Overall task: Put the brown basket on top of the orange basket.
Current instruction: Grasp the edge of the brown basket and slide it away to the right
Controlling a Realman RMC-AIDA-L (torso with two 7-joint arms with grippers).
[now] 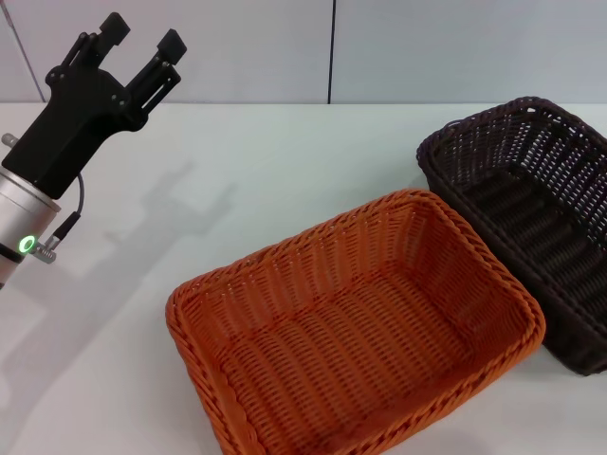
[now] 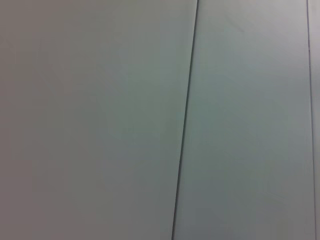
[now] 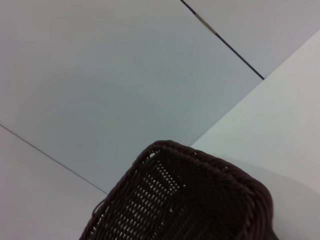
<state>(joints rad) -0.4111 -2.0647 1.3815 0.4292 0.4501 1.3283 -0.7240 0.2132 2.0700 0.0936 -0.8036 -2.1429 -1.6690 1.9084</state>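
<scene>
The orange basket [image 1: 356, 327] sits empty on the white table in the front middle of the head view. The brown basket [image 1: 531, 218] sits right beside it at the right, its near corner touching or nearly touching the orange rim. A corner of the brown basket also shows in the right wrist view [image 3: 185, 205]. My left gripper [image 1: 142, 43] is raised at the far left, open and empty, pointing up and away from both baskets. My right gripper is out of view.
The white table [image 1: 237, 171] runs back to a pale panelled wall [image 1: 332, 47]. The left wrist view shows only that wall [image 2: 100, 120].
</scene>
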